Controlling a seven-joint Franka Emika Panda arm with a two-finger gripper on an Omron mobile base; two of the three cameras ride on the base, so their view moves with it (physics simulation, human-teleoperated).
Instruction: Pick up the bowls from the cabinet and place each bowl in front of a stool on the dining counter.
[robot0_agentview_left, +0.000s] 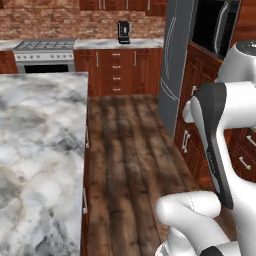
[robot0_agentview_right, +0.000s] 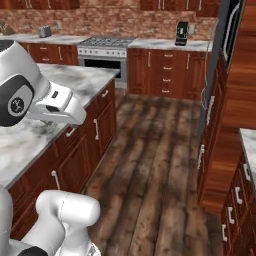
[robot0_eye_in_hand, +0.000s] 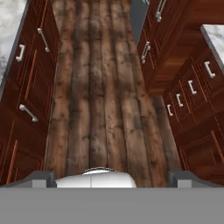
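From the left base view, the dining counter (robot0_agentview_left: 40, 150) takes up the left side, its veined marble top running from the near bottom edge back to a far edge just short of the stove (robot0_agentview_left: 44, 52). The stove sits against the brick back wall, and a small black coffee machine (robot0_agentview_left: 123, 31) stands on the worktop to its right. A dark plank floor (robot0_agentview_left: 125, 150) runs down the aisle between the counter and the red-brown lower units on the right. A tall grey fridge (robot0_agentview_left: 175, 60) stands at the far right of the aisle. The white arm (robot0_agentview_left: 220, 150) rises in the lower right.

From the right base view, the same counter (robot0_agentview_right: 85, 82) lies on the left, with silver handles on its wooden base. The stove (robot0_agentview_right: 105, 47) and coffee machine (robot0_agentview_right: 182, 33) stand along the back wall, a toaster (robot0_agentview_right: 44, 31) further left on that worktop.

In the hand view, the gripper (robot0_eye_in_hand: 112, 177) looks straight down at the floor boards (robot0_eye_in_hand: 96, 87), its fingers spread wide with nothing between them. The counter's cupboard doors (robot0_eye_in_hand: 26, 87) line the left edge, drawer fronts (robot0_eye_in_hand: 192, 87) the right.
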